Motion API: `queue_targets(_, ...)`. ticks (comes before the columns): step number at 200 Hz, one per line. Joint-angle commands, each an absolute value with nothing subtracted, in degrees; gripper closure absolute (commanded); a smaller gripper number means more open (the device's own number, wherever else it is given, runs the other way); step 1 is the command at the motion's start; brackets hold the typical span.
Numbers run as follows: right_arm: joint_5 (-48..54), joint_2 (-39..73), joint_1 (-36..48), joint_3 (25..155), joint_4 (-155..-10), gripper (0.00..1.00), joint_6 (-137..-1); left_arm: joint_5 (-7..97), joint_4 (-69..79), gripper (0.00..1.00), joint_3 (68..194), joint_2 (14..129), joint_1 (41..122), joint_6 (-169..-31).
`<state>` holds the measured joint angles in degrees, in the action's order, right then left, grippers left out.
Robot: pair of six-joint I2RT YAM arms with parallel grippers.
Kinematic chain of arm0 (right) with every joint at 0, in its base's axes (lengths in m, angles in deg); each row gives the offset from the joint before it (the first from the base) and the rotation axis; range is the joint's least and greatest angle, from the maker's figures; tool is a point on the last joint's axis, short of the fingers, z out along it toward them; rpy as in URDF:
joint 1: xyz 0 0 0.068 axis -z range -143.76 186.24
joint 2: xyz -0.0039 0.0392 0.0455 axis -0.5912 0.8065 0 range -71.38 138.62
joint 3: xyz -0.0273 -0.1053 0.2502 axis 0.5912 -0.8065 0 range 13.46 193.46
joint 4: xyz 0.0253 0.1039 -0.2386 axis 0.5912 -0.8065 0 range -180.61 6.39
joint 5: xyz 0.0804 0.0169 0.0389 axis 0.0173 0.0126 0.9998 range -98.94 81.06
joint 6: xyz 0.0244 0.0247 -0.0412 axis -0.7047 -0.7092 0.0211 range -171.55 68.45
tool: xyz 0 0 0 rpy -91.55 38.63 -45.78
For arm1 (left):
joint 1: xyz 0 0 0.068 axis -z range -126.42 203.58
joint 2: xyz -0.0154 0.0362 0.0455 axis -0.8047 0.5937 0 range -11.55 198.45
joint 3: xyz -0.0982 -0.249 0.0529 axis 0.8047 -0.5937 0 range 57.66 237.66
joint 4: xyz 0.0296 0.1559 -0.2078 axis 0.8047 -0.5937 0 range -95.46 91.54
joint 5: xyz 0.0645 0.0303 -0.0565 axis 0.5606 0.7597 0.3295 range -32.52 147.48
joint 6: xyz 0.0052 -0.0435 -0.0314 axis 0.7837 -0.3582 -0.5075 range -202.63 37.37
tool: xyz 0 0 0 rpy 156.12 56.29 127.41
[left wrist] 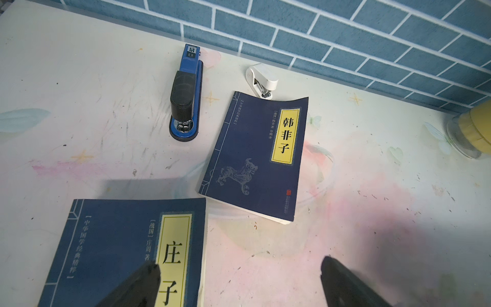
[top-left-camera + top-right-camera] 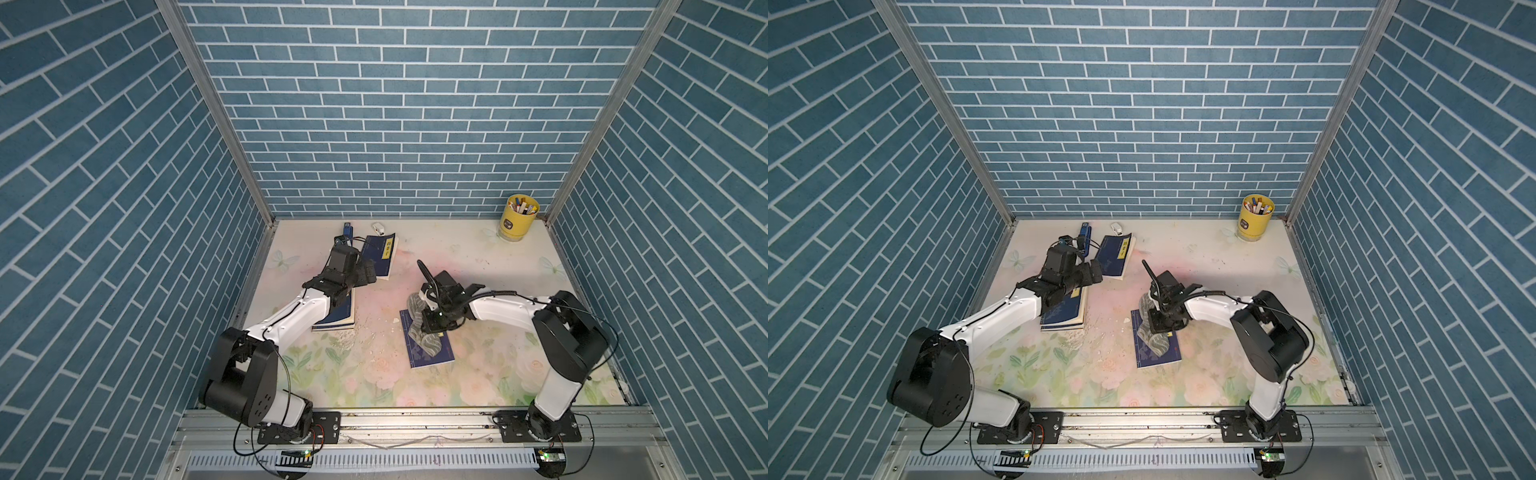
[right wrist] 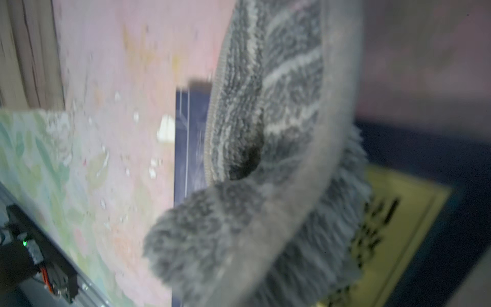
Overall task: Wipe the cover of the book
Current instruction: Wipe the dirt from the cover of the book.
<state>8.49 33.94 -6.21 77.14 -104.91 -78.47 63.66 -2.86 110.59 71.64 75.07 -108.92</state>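
Right gripper [image 2: 429, 329] clamps the grey cloth [image 2: 430, 347] onto the book [image 2: 417, 358] beneath it; left gripper [image 1: 240, 264] stands wide open.

**Cam layout: 2 overhead, 2 wrist**

Both top views: mounted high above the front rail, tilted down toward the back wall. They sit far enough back to take in the whole table [image 2: 498, 266], with near-identical framing.

Left wrist: low over the table's back-left part, facing the back wall, mid-range. Shares the blue stapler [image 1: 186, 98], back book [image 1: 255, 156] and left book [image 1: 119, 252] with the top views.

Right wrist: very close and blurred, mostly filled by the grey cloth [image 3: 279, 159]. The front book [image 3: 192, 119] shows beneath; both also appear in the top views.
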Motion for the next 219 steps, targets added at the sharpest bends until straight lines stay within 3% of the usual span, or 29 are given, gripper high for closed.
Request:
queue_targets(1, -0.2, 42.4, -5.3, 80.8, -113.6, 0.95, -74.2, 63.4, -4.2, 0.00, 110.7, 69.7, 74.7, -108.5)
queue_targets(26, -1.2, 40.6, -6.1, 78.7, -114.7, 0.95, -74.3, 63.3, -3.8, 0.00, 110.0, 69.0, 74.7, -108.7)
queue_targets(69, -3.5, 28.2, -12.1, 60.6, -115.4, 0.94, -84.1, 62.2, -3.9, 0.00, 112.5, 71.7, 74.7, -108.0)
queue_targets(103, -4.8, 22.8, -13.6, 54.5, -117.0, 0.93, -89.9, 61.9, -3.2, 0.00, 113.3, 72.9, 74.7, -107.9)
queue_targets(187, -5.2, 37.6, -3.5, 76.5, -116.6, 0.93, -75.8, 63.0, -6.1, 0.00, 111.1, 69.0, 74.7, -107.7)
queue_targets(219, -4.7, 34.0, -3.9, 71.7, -117.9, 0.93, -75.9, 63.9, -6.2, 0.00, 110.9, 69.0, 74.7, -108.2)
